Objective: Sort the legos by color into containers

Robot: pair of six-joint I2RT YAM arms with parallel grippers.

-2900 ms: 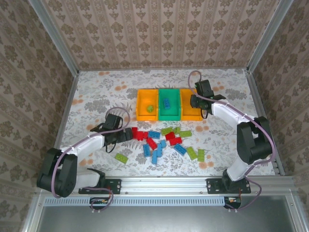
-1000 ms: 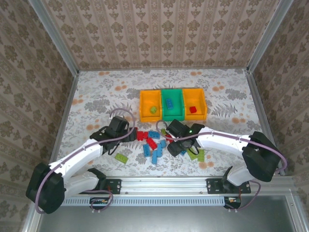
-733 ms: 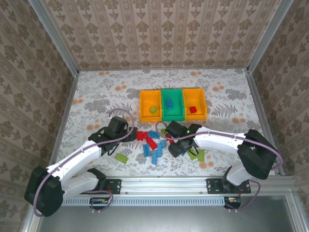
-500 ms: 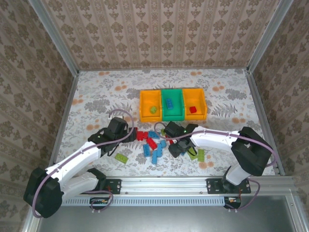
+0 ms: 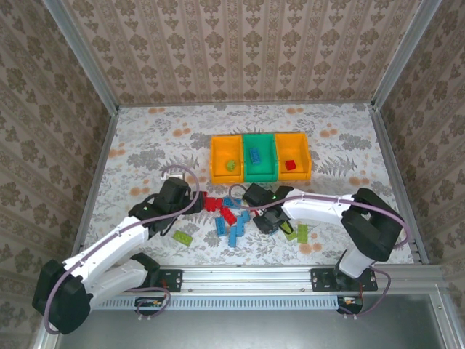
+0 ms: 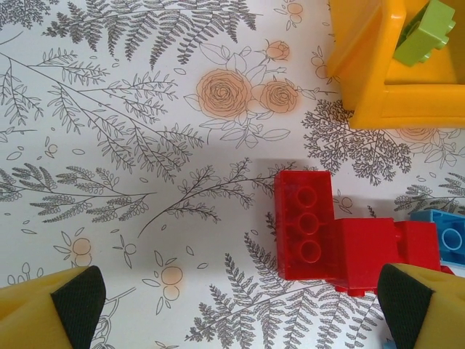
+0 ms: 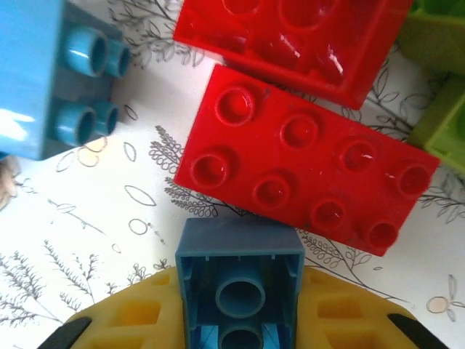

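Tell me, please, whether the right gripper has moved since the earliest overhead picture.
Yes. The right gripper has come from above the right orange bin, nearer and leftward, into the loose legos.

Red, blue, green legos (image 5: 229, 216); orange-green-orange containers (image 5: 259, 178); floral table (image 5: 145, 145)

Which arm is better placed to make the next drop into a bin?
Right. The right tool appears clamped on a blue brick, which belongs in the green middle bin just beyond it. The left tool stands open and empty over red bricks.
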